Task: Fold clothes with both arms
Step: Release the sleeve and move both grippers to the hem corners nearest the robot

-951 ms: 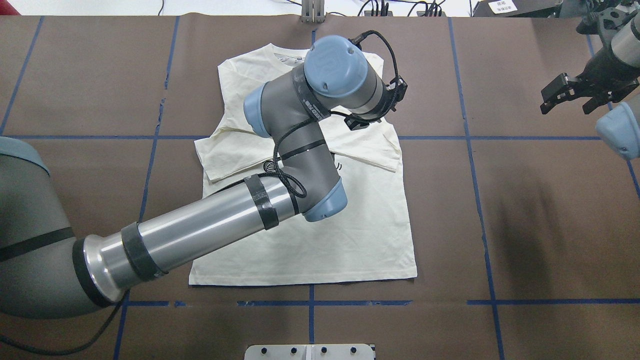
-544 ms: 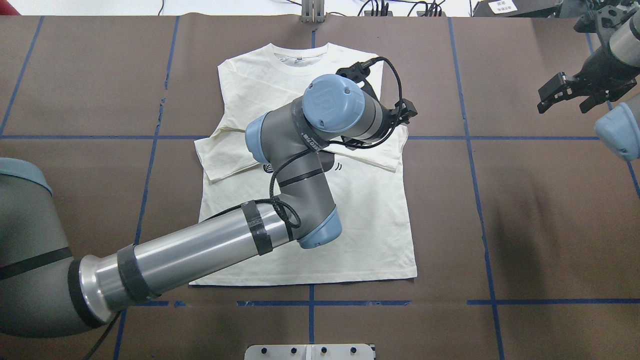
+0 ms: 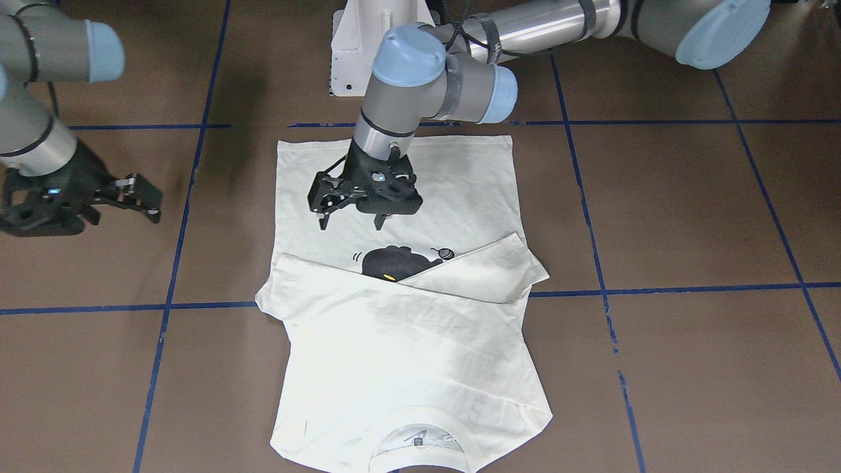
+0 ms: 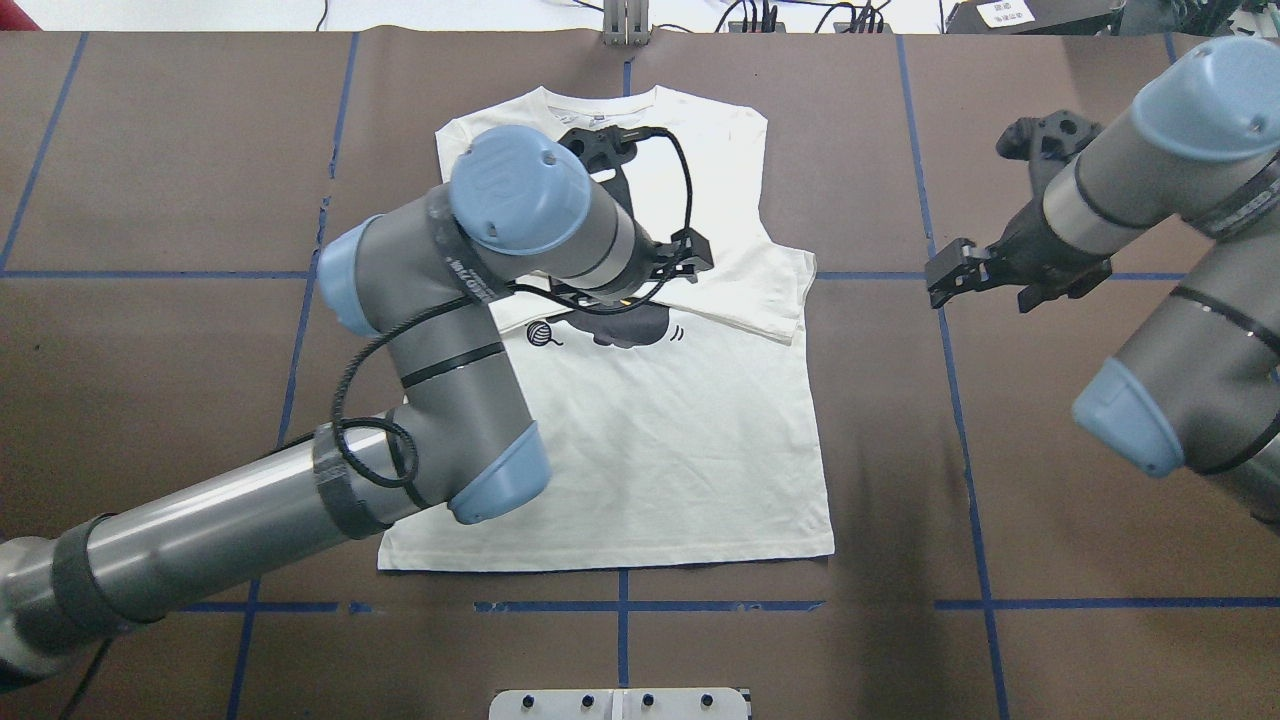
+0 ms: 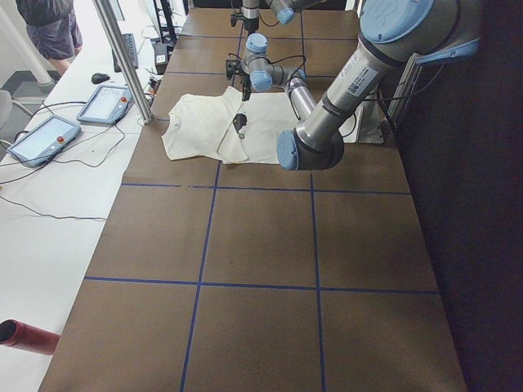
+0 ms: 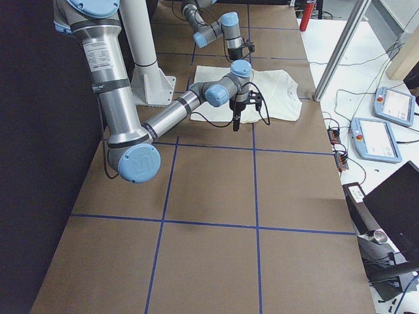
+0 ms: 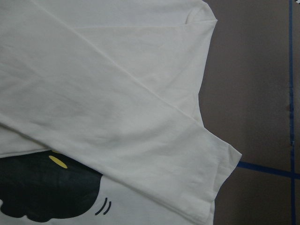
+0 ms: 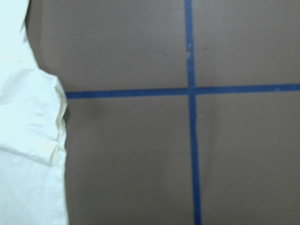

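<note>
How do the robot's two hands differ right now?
The left hand hangs over the shirt, beside its cat print; the right hand hangs off the cloth, over bare table. From overhead the left hand is mostly hidden beneath the left arm, while the right hand shows plainly. Both are black, two-fingered, open and hold nothing.

Folded sleeves [image 3: 341,289] partly hide the cat print [image 3: 394,263].

The T-shirt [image 3: 407,355] was cream-white, printed with a black cat [image 3: 394,263] with a yellow eye and a small black yarn ball [image 3: 447,251]. The table [image 3: 690,210] was brown, gridded in blue tape [image 3: 657,288]. The left arm [image 4: 440,330] and right arm [image 4: 1120,190] were grey with light-blue caps.
</note>
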{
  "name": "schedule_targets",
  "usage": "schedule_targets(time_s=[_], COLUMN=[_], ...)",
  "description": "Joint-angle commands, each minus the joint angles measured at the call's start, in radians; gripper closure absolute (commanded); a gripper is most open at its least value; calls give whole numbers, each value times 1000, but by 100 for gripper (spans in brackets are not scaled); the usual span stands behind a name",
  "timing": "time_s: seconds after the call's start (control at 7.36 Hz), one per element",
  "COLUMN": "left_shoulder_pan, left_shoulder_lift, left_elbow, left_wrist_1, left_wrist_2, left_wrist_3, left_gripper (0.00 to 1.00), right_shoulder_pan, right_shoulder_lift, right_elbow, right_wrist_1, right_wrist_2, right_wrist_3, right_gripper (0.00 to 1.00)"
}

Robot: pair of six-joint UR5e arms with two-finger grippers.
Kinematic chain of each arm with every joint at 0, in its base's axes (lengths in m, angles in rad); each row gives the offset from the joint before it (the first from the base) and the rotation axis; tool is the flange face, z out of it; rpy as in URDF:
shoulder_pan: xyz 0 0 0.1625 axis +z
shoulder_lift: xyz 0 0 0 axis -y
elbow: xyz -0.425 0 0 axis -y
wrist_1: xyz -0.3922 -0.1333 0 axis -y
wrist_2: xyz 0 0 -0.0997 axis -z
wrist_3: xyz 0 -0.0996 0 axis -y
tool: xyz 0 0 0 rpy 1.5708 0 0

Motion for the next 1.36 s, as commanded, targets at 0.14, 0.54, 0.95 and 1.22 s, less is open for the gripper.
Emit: schedule_targets(time_s=[0.14,0.54,0.95,1.22], left_shoulder_pan=[-39,-42,-42,-41], left_shoulder_lift=[284,374,377,373], left_elbow=[-314,-382,-387,-387], left_wrist_1=[186,204,204,202], left_wrist_2=[-31,-31,-32,-34], left_wrist_3=[275,316,314,310], left_gripper=[0,0,0,0], right_shoulder_pan=[-305,-479,-496,-504], right_shoulder_lift=[-14,-22,-41,-39], right_elbow=[36,67,49,23], right_wrist_1=[120,119,119,120], right_wrist_2=[-201,-316,-307,-301], right_wrist_3=[375,503,499,499], right_gripper=[0,0,0,0])
